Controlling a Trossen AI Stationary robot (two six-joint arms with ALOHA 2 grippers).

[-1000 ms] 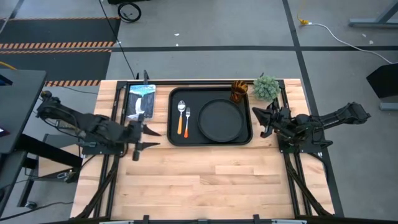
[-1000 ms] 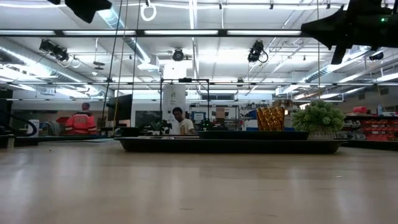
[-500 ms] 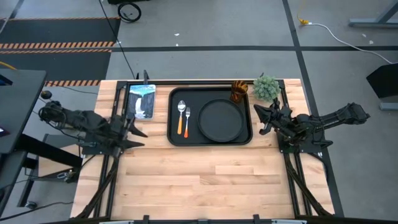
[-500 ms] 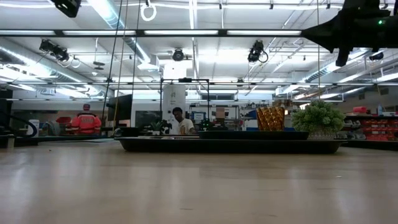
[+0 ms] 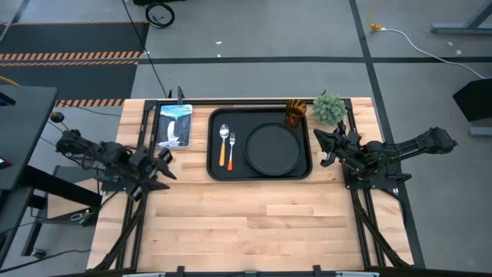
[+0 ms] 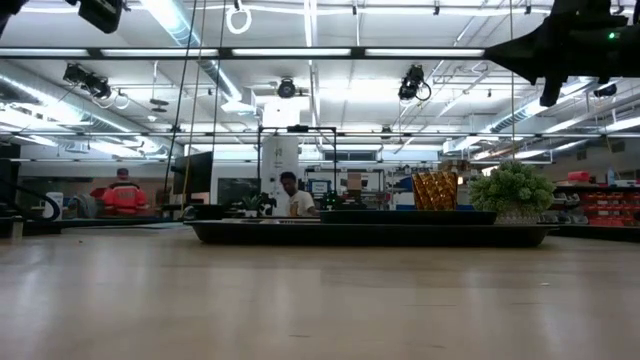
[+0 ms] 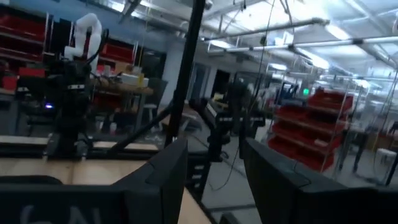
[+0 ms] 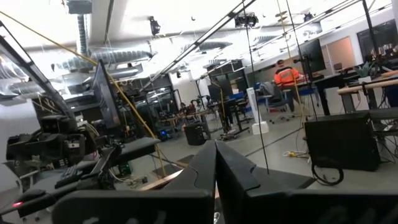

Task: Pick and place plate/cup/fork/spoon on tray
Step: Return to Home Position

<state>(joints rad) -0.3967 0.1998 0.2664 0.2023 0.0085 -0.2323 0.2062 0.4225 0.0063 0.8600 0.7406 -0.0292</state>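
Observation:
The black tray (image 5: 260, 171) lies at the table's far middle. On it the round black plate (image 5: 271, 148) lies flat on the right. The spoon (image 5: 224, 142) and fork (image 5: 231, 146) lie side by side on the left, handles toward the near edge. The amber cup (image 5: 295, 112) stands upright at the tray's far right corner and also shows in the low view (image 6: 435, 190). My left gripper (image 5: 161, 163) hovers open and empty left of the tray, its fingers apart in the left wrist view (image 7: 214, 180). My right gripper (image 5: 327, 146) hovers shut and empty right of the tray, its fingers together in the right wrist view (image 8: 216, 168).
A fuzzy green plant ball (image 5: 329, 108) stands at the far right beside the cup. A blue-white card (image 5: 174, 125) lies at the far left of the table. Bare wooden table (image 5: 254, 223) stretches in front of the tray. People show in the room behind.
My left gripper has drawn back from the tray toward the table's left edge. The things on the tray have kept still.

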